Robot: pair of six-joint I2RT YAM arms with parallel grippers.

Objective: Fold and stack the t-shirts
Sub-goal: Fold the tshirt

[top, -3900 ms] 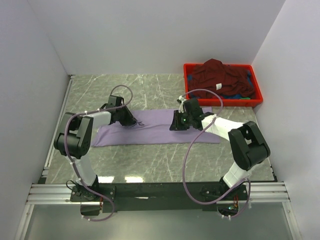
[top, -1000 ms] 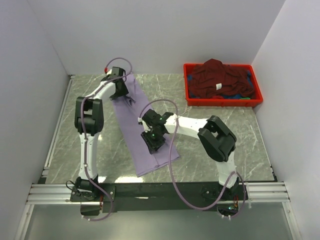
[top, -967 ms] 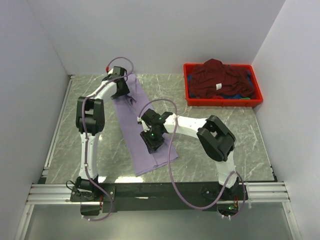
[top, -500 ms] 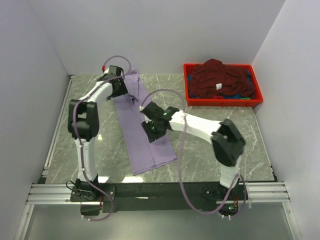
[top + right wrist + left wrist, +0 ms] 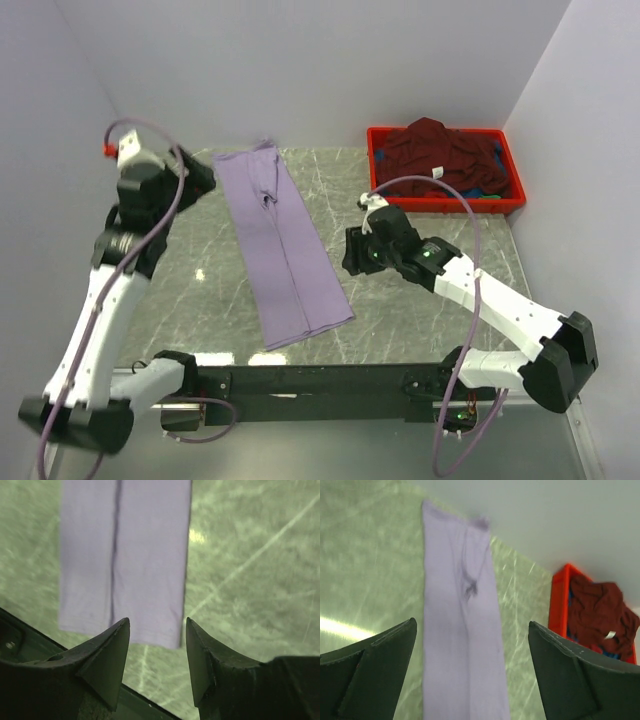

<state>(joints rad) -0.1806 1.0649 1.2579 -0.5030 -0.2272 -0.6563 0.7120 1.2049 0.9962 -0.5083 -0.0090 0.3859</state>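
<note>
- Now the purple shirt [image 5: 283, 245] is lying long and flat on the desk [image 5: 200, 310].
- The left hand [image 5: 472, 630] is hanging wide open, holding nothing.
- The right hand [image 5: 157, 625] is hanging open too, empty.

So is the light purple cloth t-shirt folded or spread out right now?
Folded: the light purple cloth t-shirt lies as one long narrow strip on the green marble table, no sleeves sticking out.

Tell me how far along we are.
Done: the lavender t-shirt lies folded into a long strip. In hand: nothing; left fingers and right fingers are open, off the cloth. Left: shorten that strip, then fold and stack the maroon t-shirt heaped in the red crate.
</note>
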